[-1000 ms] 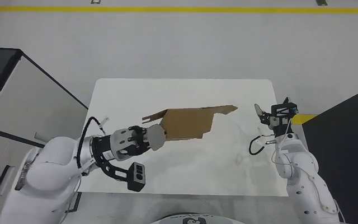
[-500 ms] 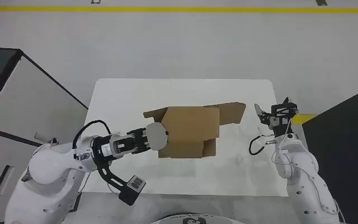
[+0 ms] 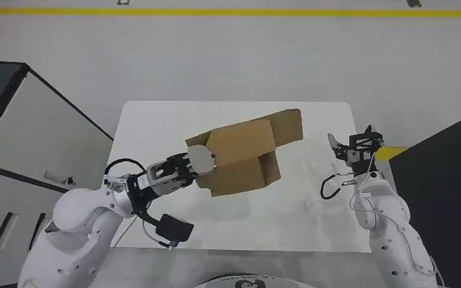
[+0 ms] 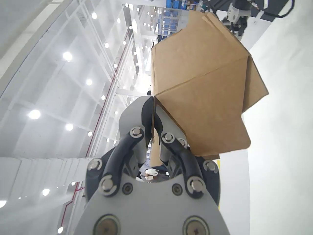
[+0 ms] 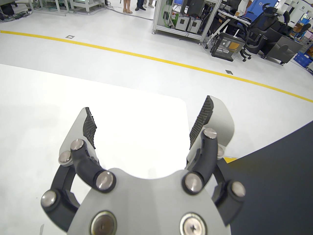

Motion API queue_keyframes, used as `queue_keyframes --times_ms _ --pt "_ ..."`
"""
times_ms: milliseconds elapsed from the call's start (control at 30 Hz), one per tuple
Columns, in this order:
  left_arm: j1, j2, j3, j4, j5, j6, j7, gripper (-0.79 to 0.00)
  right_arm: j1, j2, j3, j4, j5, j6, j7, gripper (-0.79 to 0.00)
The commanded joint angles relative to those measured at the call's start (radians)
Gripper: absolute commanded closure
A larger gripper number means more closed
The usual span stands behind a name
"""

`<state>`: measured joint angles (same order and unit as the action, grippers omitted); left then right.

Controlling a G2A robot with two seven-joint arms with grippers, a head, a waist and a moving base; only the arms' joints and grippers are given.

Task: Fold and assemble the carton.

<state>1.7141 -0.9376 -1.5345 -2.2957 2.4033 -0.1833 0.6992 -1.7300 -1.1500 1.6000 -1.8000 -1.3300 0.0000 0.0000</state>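
A brown cardboard carton [image 3: 245,155], partly opened with its flaps sticking out, hangs tilted above the middle of the white table [image 3: 302,216]. My left gripper [image 3: 200,160] is shut on the carton's edge at its left end; in the left wrist view the fingers [image 4: 144,113] clamp a cardboard wall of the carton [image 4: 203,94]. My right gripper [image 3: 337,146] stands open at the table's right edge, apart from the carton, with nothing between its fingers [image 5: 210,116].
The table's right edge [image 5: 181,103] meets open floor with a yellow line [image 3: 230,11]. A dark panel [image 3: 432,180] stands to the right of the table, another dark frame [image 3: 29,108] to the left. The right arm [image 4: 242,5] shows behind the carton.
My left gripper has turned the carton: it went from a nearly flat sheet to an opened box shape tilted up to the right. The right arm has kept still.
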Motion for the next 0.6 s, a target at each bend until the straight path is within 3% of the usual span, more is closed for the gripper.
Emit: queue_keyframes --times_ms 0,200,400,567 --pt "0.000 0.000 0.000 0.000 -0.003 0.002 0.001 0.000 0.000 0.000 0.000 0.000 0.000 0.000 0.000 -0.785" --pt "0.003 0.000 0.005 0.010 0.012 -0.019 -0.021 0.000 0.002 0.000 -0.005 -0.007 0.002 -0.027 -0.005 -0.785" --pt "0.008 -0.001 0.026 0.020 -0.024 -0.111 -0.088 0.000 0.008 0.013 0.030 -0.030 0.068 -0.277 0.061 -0.785" --pt "0.009 -0.001 0.040 0.030 -0.057 -0.171 -0.119 0.000 0.017 0.027 0.073 -0.057 0.161 -0.459 0.196 -0.785"
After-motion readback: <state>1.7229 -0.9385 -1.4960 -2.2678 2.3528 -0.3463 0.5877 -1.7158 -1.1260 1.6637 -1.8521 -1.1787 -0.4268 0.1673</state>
